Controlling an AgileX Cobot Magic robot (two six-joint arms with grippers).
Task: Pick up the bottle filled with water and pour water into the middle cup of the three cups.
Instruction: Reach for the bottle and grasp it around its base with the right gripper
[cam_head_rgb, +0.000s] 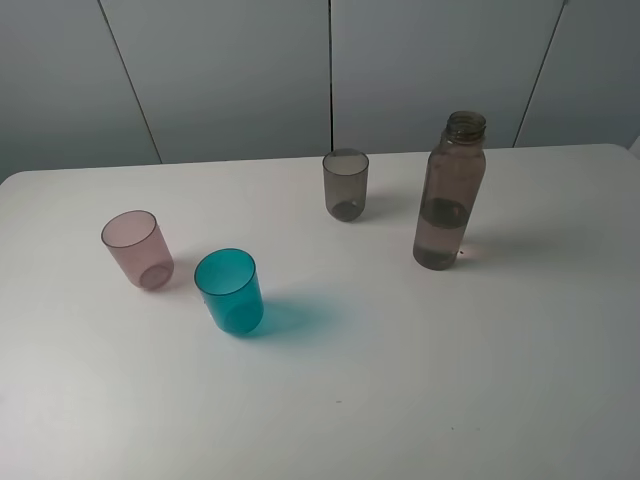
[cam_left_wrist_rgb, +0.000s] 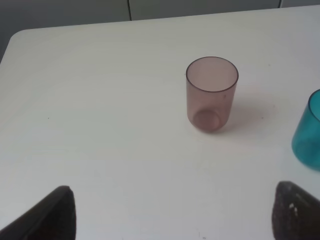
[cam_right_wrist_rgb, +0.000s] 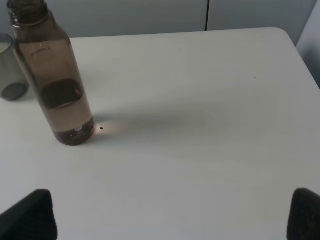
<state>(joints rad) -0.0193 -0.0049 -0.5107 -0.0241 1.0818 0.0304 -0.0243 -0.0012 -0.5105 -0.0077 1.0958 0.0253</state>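
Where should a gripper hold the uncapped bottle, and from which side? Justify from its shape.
Probably the bottle by its straight round body, mid-height, level from the right gripper side: it stands upright, open-topped, with the smoky grey cup on its other side.

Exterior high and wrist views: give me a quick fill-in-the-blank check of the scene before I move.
1. The bottle stands upright with no ____ on its neck.
2. The far cup, nearest the bottle, is ____.
3. The leftmost cup, beside the teal cup, is ____.
4. The left gripper and right gripper are both ____, holding nothing.
Missing words: cap; grey; pink; empty.
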